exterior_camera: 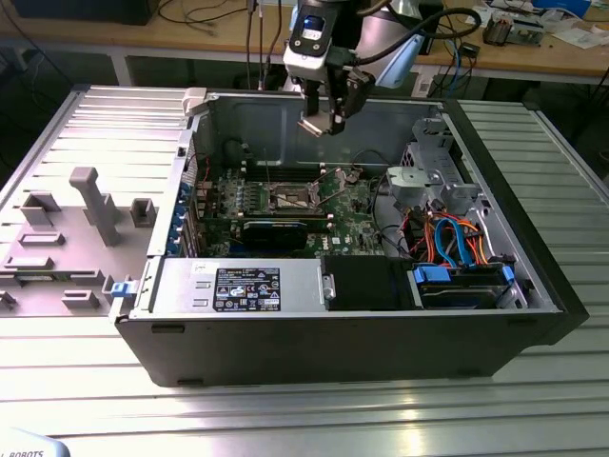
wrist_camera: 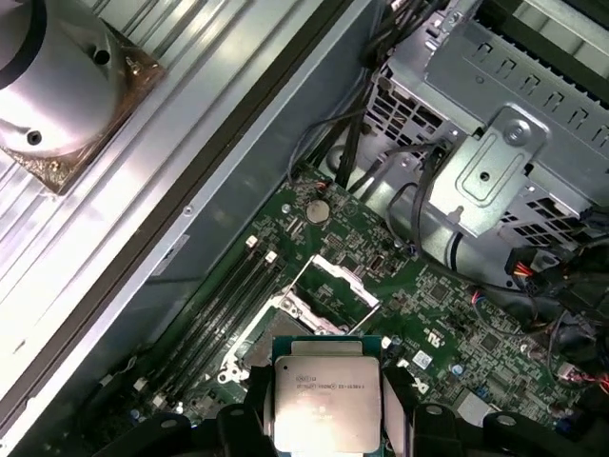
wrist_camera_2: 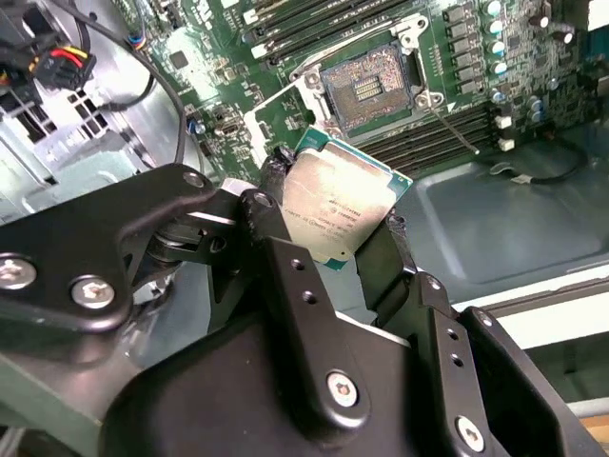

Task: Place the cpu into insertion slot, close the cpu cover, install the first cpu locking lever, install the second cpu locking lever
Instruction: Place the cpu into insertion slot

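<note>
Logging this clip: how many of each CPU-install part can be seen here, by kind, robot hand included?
Black metal robot hand: 1
Silvery-grey flat square cpu, clamped in that hand: 1
Square dark-centred insertion slot with metal rim: 1
Thin metal cpu cover frame, swung open: 1
Total: 4

Top of the cpu (wrist_camera: 322, 404): brushed silvery metal, dull sheen, thin green edge. The gripper (wrist_camera_2: 335, 193): matt black, smooth, with bright metal screws. Motherboard (wrist_camera: 447, 314): green, glossy. Insertion slot (wrist_camera_2: 369, 88): dark centre, shiny metal rim. Case (exterior_camera: 333, 333): matt dark outside, bare grey sheet metal inside. Table (exterior_camera: 285, 409): ribbed metal, satin shine. Drive cage (wrist_camera: 495, 143): perforated bare metal.
</note>
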